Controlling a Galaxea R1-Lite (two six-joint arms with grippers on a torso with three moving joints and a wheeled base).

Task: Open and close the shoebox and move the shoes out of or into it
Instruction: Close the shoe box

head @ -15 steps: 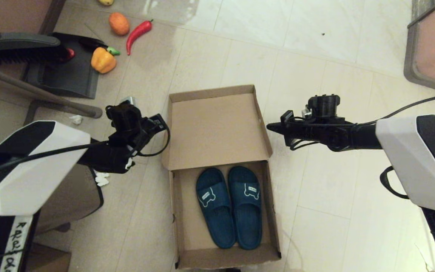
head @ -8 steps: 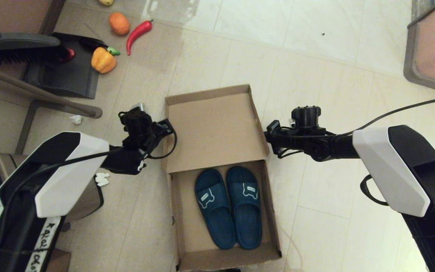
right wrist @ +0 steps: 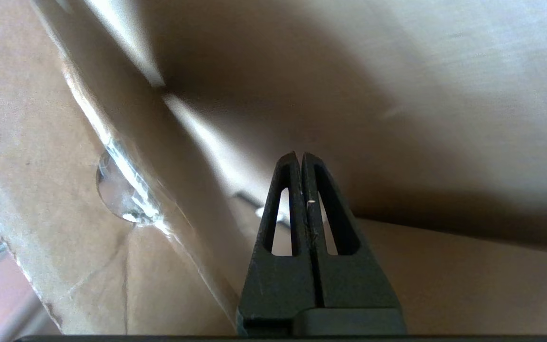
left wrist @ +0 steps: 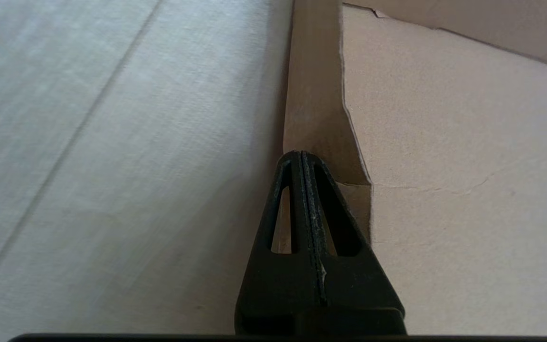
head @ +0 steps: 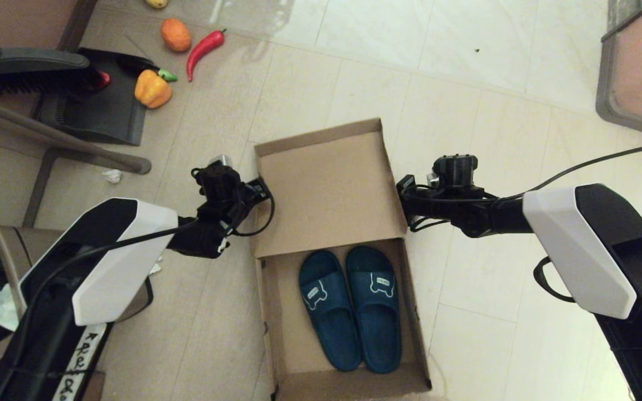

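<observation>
Cardboard shoebox (head: 332, 189) open, both grippers flanking lid.

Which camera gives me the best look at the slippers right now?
The head view: both slippers lie side by side in the open shoebox, fully visible. Neither wrist view shows them; the left gripper and right gripper cameras see only cardboard and floor.

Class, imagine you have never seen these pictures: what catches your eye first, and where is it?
An open brown shoebox lies on the floor in the middle, a pair of teal shoes side by side inside. The left hand and right hand, both shut, flank its raised lid. At the far left lie toy vegetables, including a red chilli.
</observation>
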